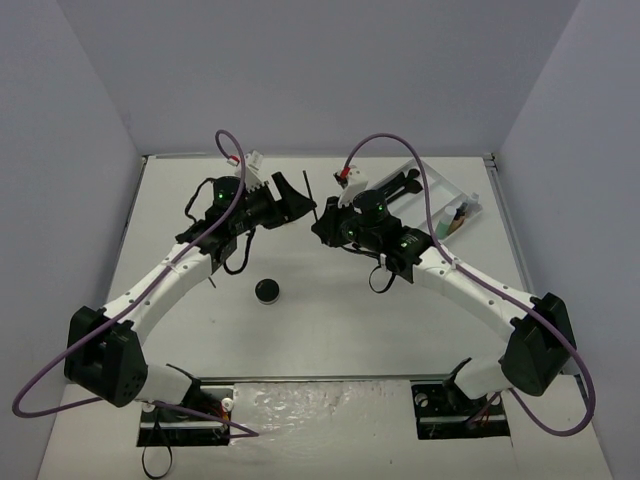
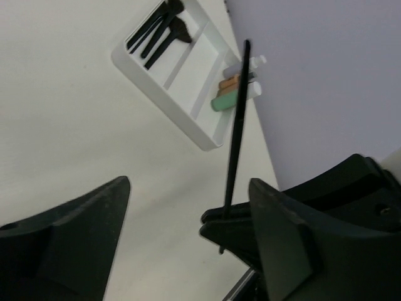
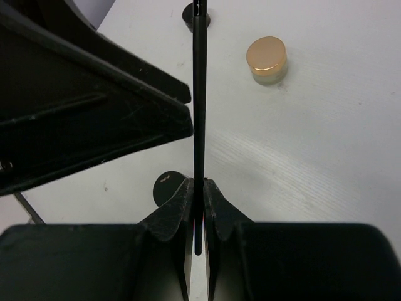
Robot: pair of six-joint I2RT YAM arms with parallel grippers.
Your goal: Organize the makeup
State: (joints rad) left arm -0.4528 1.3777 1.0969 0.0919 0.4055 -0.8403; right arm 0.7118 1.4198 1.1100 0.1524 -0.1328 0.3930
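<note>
Black against pale bench. Left of centre in the top view, left pincer spread wide either side of a thin pencil, gripping nothing. Lone round pot lying below it. Just right, right pincer clamped on the pencil's lower end, keeping it upright. Probably a handover, with the tray at upper right, on that arm's side. Hard to tell pencil from brush. Tray contents mostly in view beside the arm there.
</note>
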